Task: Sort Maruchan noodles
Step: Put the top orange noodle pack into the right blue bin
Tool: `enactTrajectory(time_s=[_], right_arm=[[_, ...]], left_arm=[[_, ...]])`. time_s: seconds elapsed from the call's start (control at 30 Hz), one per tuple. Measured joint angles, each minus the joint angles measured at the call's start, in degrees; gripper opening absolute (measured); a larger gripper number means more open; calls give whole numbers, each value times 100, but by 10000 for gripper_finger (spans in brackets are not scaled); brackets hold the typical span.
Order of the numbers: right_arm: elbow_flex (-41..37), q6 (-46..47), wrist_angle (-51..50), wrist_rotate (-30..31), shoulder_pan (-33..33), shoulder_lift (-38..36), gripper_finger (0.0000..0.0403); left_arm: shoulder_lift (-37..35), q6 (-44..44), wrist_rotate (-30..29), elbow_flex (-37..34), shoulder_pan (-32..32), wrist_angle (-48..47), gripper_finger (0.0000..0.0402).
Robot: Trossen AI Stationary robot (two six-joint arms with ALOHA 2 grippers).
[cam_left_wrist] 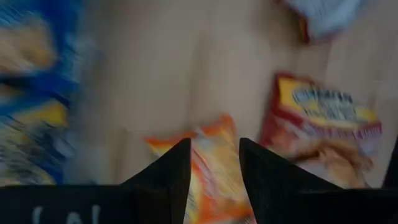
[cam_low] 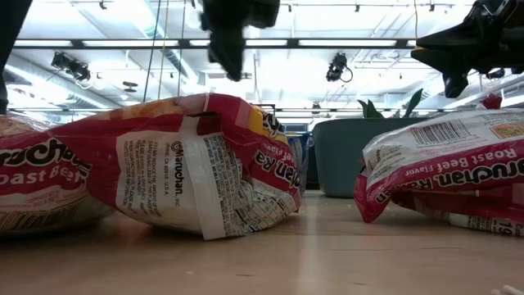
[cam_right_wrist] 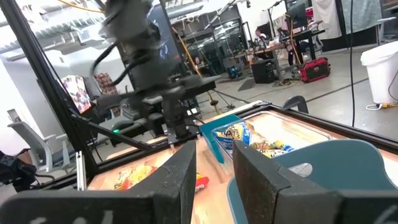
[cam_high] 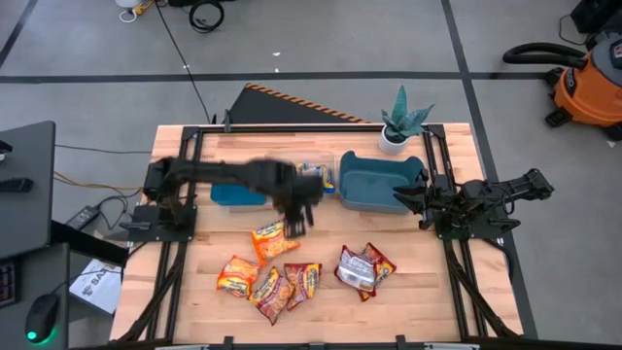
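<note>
while your left gripper hangs above an orange packet near the table's middle, its jaws sit slightly apart and grip nothing. your right gripper waits beside the teal bin, jaws parted and empty. other ramen packets lie clustered toward the front edge; blue ones sit in a clear bin.

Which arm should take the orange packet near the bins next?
Left. The left gripper hangs open right above the orange packet, while the right gripper waits at the table's right edge beside the teal bin.
</note>
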Motion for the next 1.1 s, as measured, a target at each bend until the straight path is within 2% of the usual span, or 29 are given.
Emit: enactTrajectory(time_s=[0.2,0.37,0.6,0.8,1.0,1.1], right_arm=[[0,-2,19,2,0,-2,111],[0,0,13,0,0,-2,111],[0,-2,18,2,0,-2,111],[0,-1,30,0,0,-2,111],[0,-1,75,2,0,-2,111],[0,-1,102,1,0,-2,111]], left_arm=[[43,-978,-461,-677,-1071,-400,141],[-103,-1753,-581,-1616,-1500,-638,141],[-879,-1952,-531,-2871,-1386,-102,141],[-1608,-1834,-494,-4142,-1047,946,141],[-1675,-988,-972,-4846,-1026,1365,141],[-1675,-954,-1091,-5020,-1034,1631,141]])
